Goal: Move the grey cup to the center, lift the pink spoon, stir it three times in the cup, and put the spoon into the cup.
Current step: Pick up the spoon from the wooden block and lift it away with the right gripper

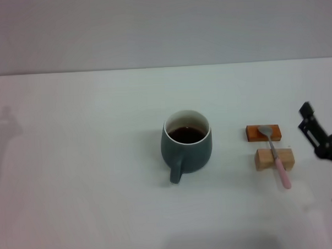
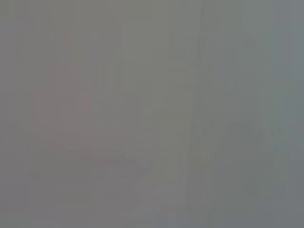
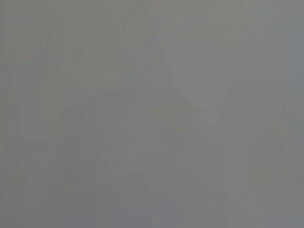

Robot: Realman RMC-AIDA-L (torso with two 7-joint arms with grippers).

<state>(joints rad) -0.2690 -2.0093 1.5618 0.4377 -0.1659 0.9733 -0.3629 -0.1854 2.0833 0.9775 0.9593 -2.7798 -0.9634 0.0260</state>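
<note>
The grey cup [image 1: 188,147] stands near the middle of the white table with dark liquid inside, its handle turned toward me. To its right the pink spoon [image 1: 276,154] lies across two small blocks, its metal bowl on the orange-brown block [image 1: 263,133] and its pink handle over the pale wooden block [image 1: 274,159]. My right gripper [image 1: 322,109] hangs at the right edge of the head view, to the right of the spoon and apart from it, open and holding nothing. The left gripper is out of view. Both wrist views show only flat grey.
The white table [image 1: 80,178] stretches wide to the left of the cup and in front of it. A pale wall rises behind the table's far edge.
</note>
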